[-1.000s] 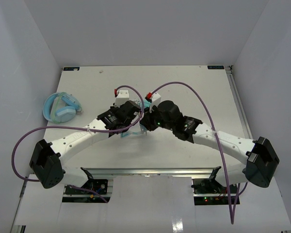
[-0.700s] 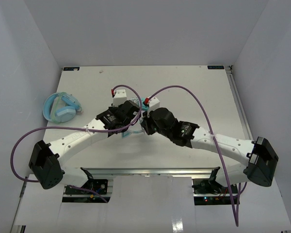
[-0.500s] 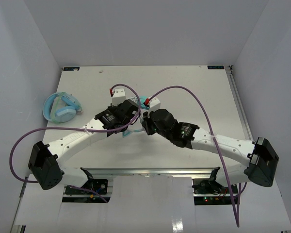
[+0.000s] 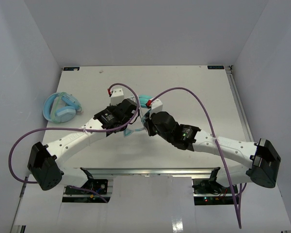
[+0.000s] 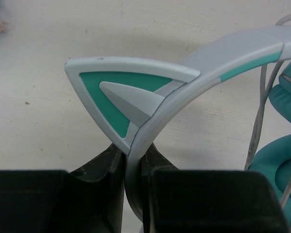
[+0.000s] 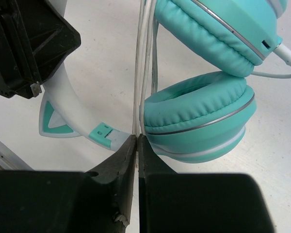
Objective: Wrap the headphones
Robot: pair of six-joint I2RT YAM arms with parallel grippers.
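Location: the headphones (image 4: 143,100) sit mid-table (image 4: 199,82), between the two wrists.
Left gripper (image 5: 134,160): clamped on the headband (image 5: 233,53), just below a cat ear (image 5: 121,92).
Right gripper (image 6: 137,145): pinched closed on the cable (image 6: 144,58), beside the lower ear cup (image 6: 199,116).
Handling: probably light; the band looks stiff, smooth and liable to slip, the cups soft, the cable limp.
Hold: the band steadies the body; the cable likely needs gentle tension so its plug end is not strained.

Headphones (image 6: 199,111) set at table (image 4: 184,82) centre, flanked by left gripper (image 5: 133,160) and right gripper (image 6: 137,145), second headphones (image 4: 62,108) laid at left edge.
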